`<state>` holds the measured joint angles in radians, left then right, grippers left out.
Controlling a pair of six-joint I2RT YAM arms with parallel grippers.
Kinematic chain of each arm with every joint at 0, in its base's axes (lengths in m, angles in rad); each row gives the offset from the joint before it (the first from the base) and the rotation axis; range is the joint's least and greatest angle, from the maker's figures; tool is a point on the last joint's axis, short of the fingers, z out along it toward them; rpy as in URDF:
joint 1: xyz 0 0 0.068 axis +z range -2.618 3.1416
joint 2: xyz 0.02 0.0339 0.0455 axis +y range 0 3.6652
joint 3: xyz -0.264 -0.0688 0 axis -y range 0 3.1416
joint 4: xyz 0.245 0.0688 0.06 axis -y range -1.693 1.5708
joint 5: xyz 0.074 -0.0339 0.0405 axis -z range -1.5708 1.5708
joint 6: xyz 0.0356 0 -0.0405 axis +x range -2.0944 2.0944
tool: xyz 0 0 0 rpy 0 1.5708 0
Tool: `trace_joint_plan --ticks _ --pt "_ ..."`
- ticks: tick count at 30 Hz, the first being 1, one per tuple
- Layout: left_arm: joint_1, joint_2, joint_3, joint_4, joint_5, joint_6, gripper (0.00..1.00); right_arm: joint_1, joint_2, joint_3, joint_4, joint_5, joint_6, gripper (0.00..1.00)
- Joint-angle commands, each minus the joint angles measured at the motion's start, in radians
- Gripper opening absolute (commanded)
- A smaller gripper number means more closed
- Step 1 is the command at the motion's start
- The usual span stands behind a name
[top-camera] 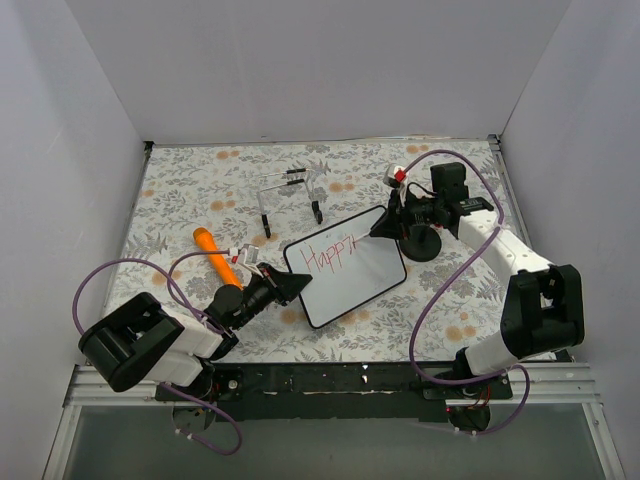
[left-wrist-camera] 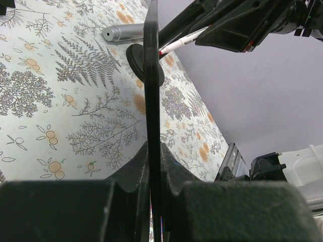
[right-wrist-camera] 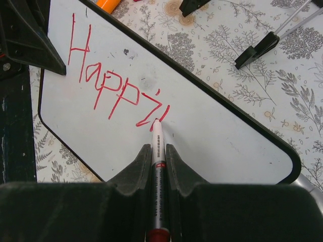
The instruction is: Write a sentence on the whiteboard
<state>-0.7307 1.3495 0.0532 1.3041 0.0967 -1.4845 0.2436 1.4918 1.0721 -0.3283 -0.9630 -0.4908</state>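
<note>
- A bench (top-camera: 180,190) under pale cloth printed with ferns and orange fruit; plain white walls (top-camera: 320,70) close three sides
- A small, black-framed, round-cornered whiteboard (top-camera: 365,285) sits skewed mid-bench; the left pincer (top-camera: 290,288) is clamped on its near-left edge
- The right pincer (right-wrist-camera: 158,156) is closed on a slim white marker (right-wrist-camera: 157,138); its tip touches the board at the end of the red handwritten letters (right-wrist-camera: 113,91), "Happi"
- The lower end of an orange cylinder (top-camera: 215,255) is hidden by the left arm; the last letter is hard to read

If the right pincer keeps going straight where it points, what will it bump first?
The whiteboard. The right pincer holds a marker aimed at its white surface, and the tip seems to be touching beside the red letters.
</note>
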Motion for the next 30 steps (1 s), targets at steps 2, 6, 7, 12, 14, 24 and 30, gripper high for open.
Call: trace_joint_plan --ticks 2,6,7,12,14,24,30 --pt "-0.007 -0.004 -0.018 0.167 0.024 0.036 0.00 0.000 0.013 0.051 0.089 0.032 0.043 0.01" --pt "-0.007 -0.003 -0.021 0.169 0.024 0.036 0.00 -0.001 0.013 0.057 0.112 0.041 0.063 0.01" --pt "-0.007 -0.003 -0.021 0.170 0.024 0.036 0.00 -0.001 0.013 0.057 0.120 0.044 0.066 0.01" --pt "-0.007 -0.007 -0.021 0.167 0.023 0.038 0.00 -0.010 0.012 0.060 0.138 0.055 0.086 0.01" --pt "-0.007 -0.010 -0.023 0.167 0.023 0.038 0.00 -0.012 0.012 0.061 0.140 0.059 0.086 0.01" --pt "-0.007 -0.009 -0.021 0.165 0.023 0.038 0.00 -0.035 0.010 0.049 0.074 0.070 0.040 0.01" --pt "-0.007 -0.003 -0.021 0.169 0.023 0.038 0.00 -0.036 0.021 0.048 -0.008 0.056 -0.029 0.01"
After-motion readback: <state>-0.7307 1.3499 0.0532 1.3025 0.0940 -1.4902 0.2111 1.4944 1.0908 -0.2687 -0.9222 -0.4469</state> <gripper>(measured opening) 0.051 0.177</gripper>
